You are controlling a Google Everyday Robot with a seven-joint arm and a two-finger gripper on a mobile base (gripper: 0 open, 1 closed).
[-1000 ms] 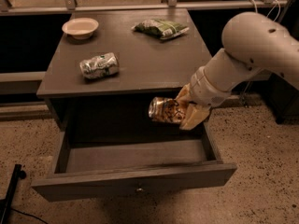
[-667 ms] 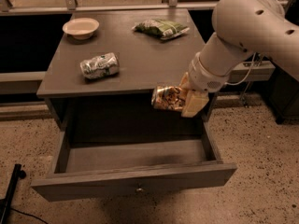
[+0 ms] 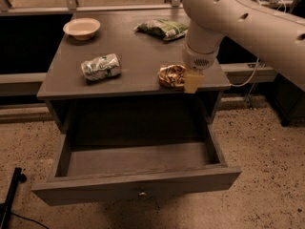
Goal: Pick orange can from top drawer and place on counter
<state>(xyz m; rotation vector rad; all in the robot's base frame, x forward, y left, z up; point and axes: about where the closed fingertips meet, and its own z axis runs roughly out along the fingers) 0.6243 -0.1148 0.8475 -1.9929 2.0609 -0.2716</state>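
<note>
Orange and shiny, the orange can [image 3: 171, 75] is out of the top drawer [image 3: 138, 187]. It sits in the gripper [image 3: 183, 80], which is closed around it. In the camera view the can is at the front right part of the counter [image 3: 138, 56], close to the edge. I cannot tell if it rests on the wood or hangs just over it.

So the picking part looks done. What is left is to set the can down and let go. The drawer is pulled out, and I see nothing in it.

A second ago the can was lower, in front of the cabinet and above the open drawer. Now the arm [image 3: 238, 18] has lifted it up to the counter. The silver-and-green can [image 3: 101, 67], the bowl [image 3: 82, 28] and the green bag [image 3: 162, 28] have not moved.
</note>
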